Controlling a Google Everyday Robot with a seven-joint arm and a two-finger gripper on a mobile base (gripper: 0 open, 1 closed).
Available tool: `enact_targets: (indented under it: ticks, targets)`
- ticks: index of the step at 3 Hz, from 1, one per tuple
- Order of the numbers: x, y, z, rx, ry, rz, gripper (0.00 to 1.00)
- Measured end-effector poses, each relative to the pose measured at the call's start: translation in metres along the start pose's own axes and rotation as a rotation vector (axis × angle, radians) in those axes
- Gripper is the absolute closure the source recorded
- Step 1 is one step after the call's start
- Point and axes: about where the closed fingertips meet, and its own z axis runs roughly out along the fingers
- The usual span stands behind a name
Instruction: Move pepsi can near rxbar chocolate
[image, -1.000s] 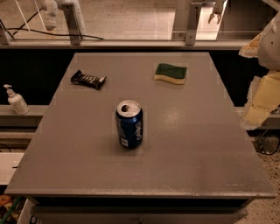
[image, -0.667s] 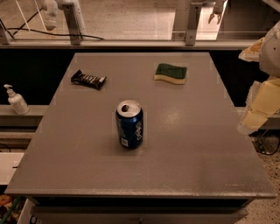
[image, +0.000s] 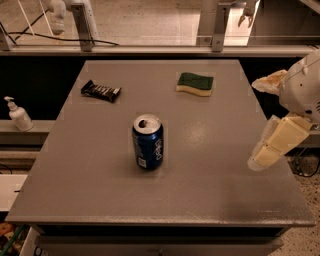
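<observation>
The pepsi can (image: 148, 141) stands upright near the middle of the grey table (image: 210, 190); it is dark blue with a silver top and white lettering. The rxbar chocolate (image: 101, 91) lies flat at the table's back left, in a black wrapper with pale markings. My gripper (image: 272, 146) hangs at the right edge of the table, cream coloured, well to the right of the can and touching nothing. It holds nothing that I can see.
A green-and-yellow sponge (image: 195, 83) lies at the back right of the table. A white pump bottle (image: 19, 115) stands on a ledge left of the table. A railing with posts (image: 216, 26) runs behind the table.
My gripper has moved a little leftward and down, over the table's right edge. The can, the bar and the sponge have not moved.
</observation>
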Motion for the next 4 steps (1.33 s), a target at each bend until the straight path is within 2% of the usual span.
enact_targets:
  ticks: [1,2,4]
  targets:
    - [-0.02,0.014,0.032,-0.072,-0.134,-0.001,0.0]
    - [-0.049,0.031,0.066,-0.157,-0.25,-0.016,0.0]
    - [-0.113,0.055,0.131,-0.283,-0.457,-0.082,0.0]
